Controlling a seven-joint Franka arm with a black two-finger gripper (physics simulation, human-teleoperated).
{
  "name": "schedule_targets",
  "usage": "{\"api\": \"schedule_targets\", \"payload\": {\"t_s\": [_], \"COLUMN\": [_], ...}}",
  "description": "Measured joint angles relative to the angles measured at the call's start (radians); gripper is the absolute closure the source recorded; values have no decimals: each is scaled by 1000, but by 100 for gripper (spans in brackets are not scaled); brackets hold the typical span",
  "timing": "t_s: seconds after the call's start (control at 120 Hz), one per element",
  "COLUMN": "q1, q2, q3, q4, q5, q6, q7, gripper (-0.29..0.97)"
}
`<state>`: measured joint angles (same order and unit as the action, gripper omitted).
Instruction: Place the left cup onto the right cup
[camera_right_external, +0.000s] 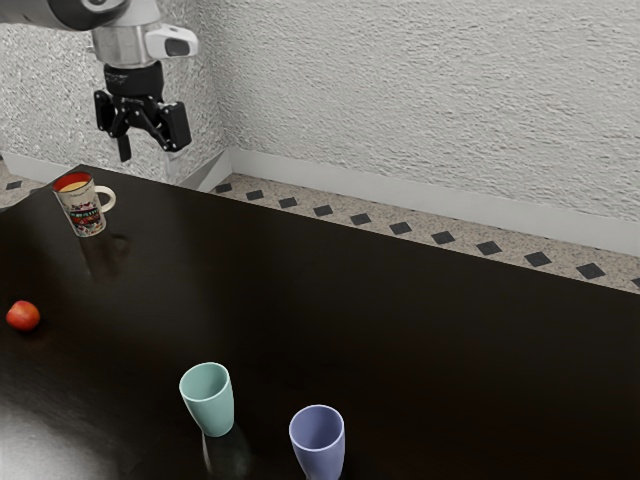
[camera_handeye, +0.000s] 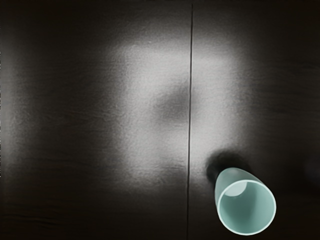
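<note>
At the lower edge of the exterior view, nearest the camera, a purple cup (camera_right_external: 317, 440) is seen upright on the dark desk (camera_right_external: 400, 310). A teal cup (camera_right_external: 207, 398), the one to be moved, stands near it toward the exterior view's left, apart and untouched. The tool (camera_right_external: 150, 143) hangs high in the upper left of the frame, its fingers spread wide and holding nothing. The approach step is judged to be in hand; next, the tool must be lowered over the teal cup's rim. Two plain cups are counted, one printed mug (camera_right_external: 82, 203) and one red fruit (camera_right_external: 23, 316).
</note>
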<state>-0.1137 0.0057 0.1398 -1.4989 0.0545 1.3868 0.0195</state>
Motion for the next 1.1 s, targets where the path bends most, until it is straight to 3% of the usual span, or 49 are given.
{"api": "schedule_targets", "payload": {"t_s": [0.1,0.233,0.617,0.85,1.1], "q1": [7,13,-54,-99,-131], "q2": [-5,-24,-142,-241,-290], "q3": [-1,2,4,4,29], "q4": [-22,-201,-717,-895,-1014], "q5": [1,-3,0,-1,3], "q6": [25,97,530,716,818], "q7": [-4,-8,-16,-27,-57], "gripper": [0,0,0,0,0]}}
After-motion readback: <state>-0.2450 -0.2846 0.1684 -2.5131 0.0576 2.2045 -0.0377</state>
